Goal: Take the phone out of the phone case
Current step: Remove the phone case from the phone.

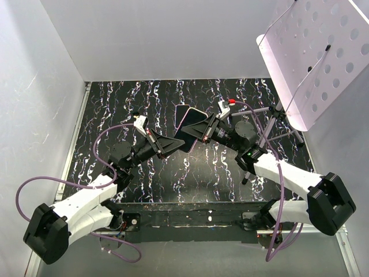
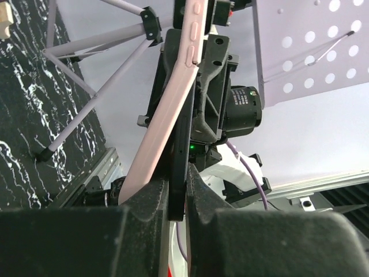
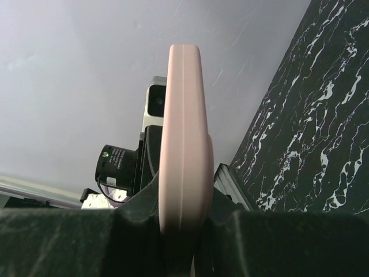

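Note:
Both arms meet above the middle of the black marbled table (image 1: 115,104). My left gripper (image 1: 172,145) is shut on the edge of the black phone (image 1: 184,140); in the left wrist view the gripper (image 2: 177,180) pinches the thin black phone (image 2: 179,150). The pink phone case (image 2: 164,109) lies against the phone's left side and leans away from it lower down. My right gripper (image 1: 206,131) is shut on the pink case (image 1: 193,115); in the right wrist view the gripper (image 3: 183,209) clamps the case (image 3: 183,133), seen edge-on. The phone is hidden there.
A white perforated board (image 1: 317,52) on a thin-legged stand (image 1: 271,124) stands at the back right; its legs (image 2: 86,86) show in the left wrist view. White walls close in the table on the left, back and right.

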Motion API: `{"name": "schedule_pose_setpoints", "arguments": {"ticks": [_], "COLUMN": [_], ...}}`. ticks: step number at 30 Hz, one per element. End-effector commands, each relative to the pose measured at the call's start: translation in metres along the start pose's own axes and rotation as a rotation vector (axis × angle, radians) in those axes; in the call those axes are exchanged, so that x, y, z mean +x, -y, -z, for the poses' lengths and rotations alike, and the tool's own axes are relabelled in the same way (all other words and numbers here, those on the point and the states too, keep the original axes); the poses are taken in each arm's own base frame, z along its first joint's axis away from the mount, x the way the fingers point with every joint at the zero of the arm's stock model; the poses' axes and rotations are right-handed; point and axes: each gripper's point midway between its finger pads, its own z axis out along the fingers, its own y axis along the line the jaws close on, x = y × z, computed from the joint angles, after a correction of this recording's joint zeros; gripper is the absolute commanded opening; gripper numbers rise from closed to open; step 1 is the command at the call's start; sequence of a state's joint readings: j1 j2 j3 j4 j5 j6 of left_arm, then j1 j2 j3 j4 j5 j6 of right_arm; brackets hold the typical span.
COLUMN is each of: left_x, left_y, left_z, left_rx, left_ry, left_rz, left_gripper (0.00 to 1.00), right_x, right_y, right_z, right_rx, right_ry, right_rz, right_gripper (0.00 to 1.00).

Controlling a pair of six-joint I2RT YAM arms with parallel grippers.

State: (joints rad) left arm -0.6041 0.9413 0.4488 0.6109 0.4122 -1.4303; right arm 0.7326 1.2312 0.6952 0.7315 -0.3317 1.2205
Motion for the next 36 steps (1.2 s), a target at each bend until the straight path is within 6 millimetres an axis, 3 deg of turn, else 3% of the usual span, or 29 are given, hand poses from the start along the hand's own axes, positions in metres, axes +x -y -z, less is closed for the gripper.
{"name": "schedule_pose_setpoints", "arguments": {"ticks": [1,4,6,10,16,24,36], "left_x": [-0.047,-0.054,-0.064,-0.078,-0.084,-0.077,-0.07], "left_y": [0.058,0.059,0.057,0.053,0.06,0.061,0.049], "left_z": [-0.009,-0.002,0.005,0.017,0.015,0.01,0.019], "left_rx": [0.16,0.161,0.134,0.066,0.079,0.127,0.131], "left_ry": [0.203,0.256,0.33,0.427,0.444,0.393,0.382], "left_rz": [-0.02,0.001,0.017,0.046,0.114,0.197,0.248], "left_gripper": [0.0,0.0,0.0,0.0,0.0,0.0,0.0], "right_x": [0.086,0.08,0.076,0.067,0.054,0.032,0.012], "right_y": [-0.018,-0.014,-0.015,-0.021,-0.029,-0.046,-0.03], "right_z": [0.029,0.032,0.037,0.045,0.04,0.007,-0.027], "right_rx": [-0.076,-0.028,-0.025,-0.059,-0.083,-0.104,-0.014], "right_ry": [-0.417,-0.373,-0.337,-0.242,-0.156,-0.103,-0.052], "right_rz": [0.049,0.093,0.118,0.154,0.225,0.325,0.301], "right_gripper": [0.05,0.43,0.6,0.77,0.76,0.6,0.43]}}
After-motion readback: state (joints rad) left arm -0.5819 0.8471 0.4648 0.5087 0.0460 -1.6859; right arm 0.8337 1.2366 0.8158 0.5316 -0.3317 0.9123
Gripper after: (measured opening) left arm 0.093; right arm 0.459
